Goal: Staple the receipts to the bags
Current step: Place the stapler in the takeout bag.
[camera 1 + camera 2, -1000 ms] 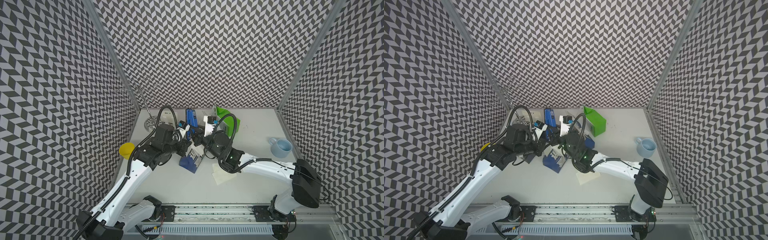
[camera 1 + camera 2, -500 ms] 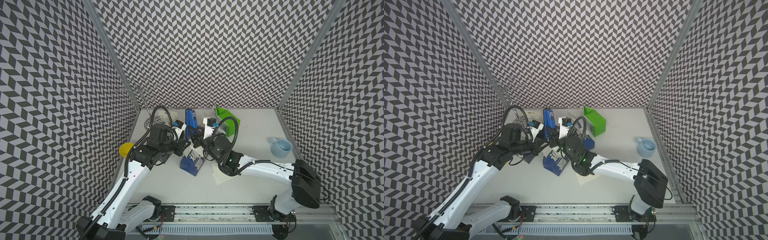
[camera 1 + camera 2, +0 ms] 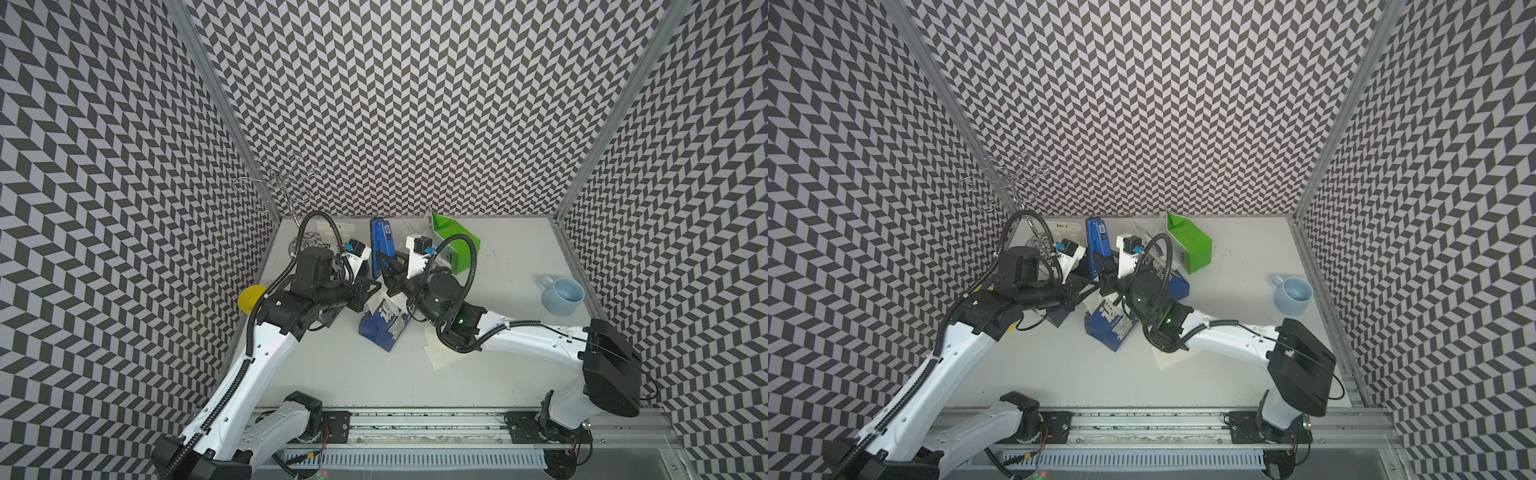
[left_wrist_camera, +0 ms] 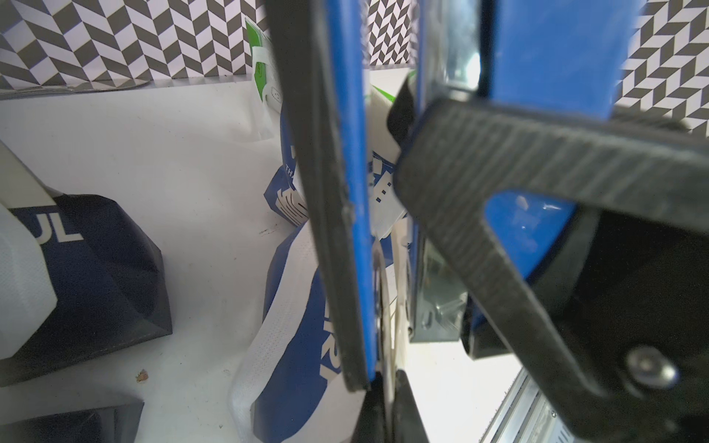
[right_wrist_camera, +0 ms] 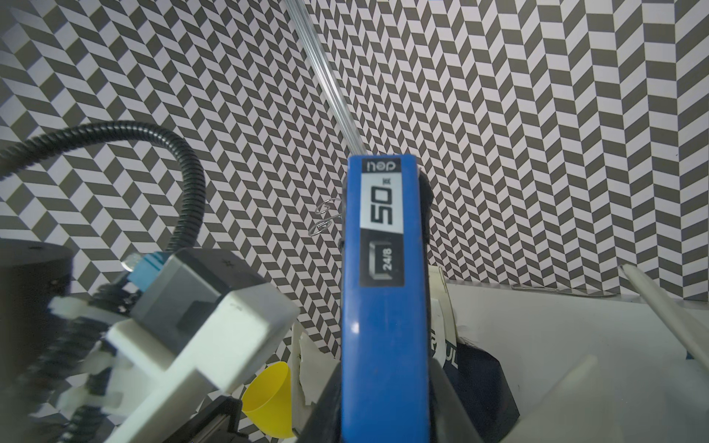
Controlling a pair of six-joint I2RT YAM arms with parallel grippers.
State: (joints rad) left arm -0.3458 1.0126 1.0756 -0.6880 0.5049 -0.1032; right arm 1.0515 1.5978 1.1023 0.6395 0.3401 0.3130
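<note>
A blue bag (image 3: 384, 328) (image 3: 1111, 328) with white lettering stands at the table's middle. My left gripper (image 3: 376, 287) (image 4: 387, 383) is shut on its thin top edge, where a pale sheet lies against the paper. Whether that sheet is a receipt is unclear. My right gripper (image 3: 388, 266) (image 5: 383, 368) is shut on the blue stapler (image 3: 380, 241) (image 5: 383, 307), held upright. In the left wrist view the stapler (image 4: 345, 191) has its mouth astride that held edge. Loose receipts (image 3: 442, 355) (image 3: 1169, 357) lie under the right forearm. The green bag (image 3: 453, 241) stands at the back.
Dark blue bags lie beside the arms (image 3: 1177, 284) (image 3: 1059, 318) (image 4: 96, 268). A yellow cup (image 3: 249, 297) sits by the left wall and a light blue mug (image 3: 563, 293) by the right wall. A wire rack (image 3: 282, 183) stands in the back left corner.
The left arm's wrist has drawn back a little to the left, and the right wrist has shifted slightly. Both grips are the same.
</note>
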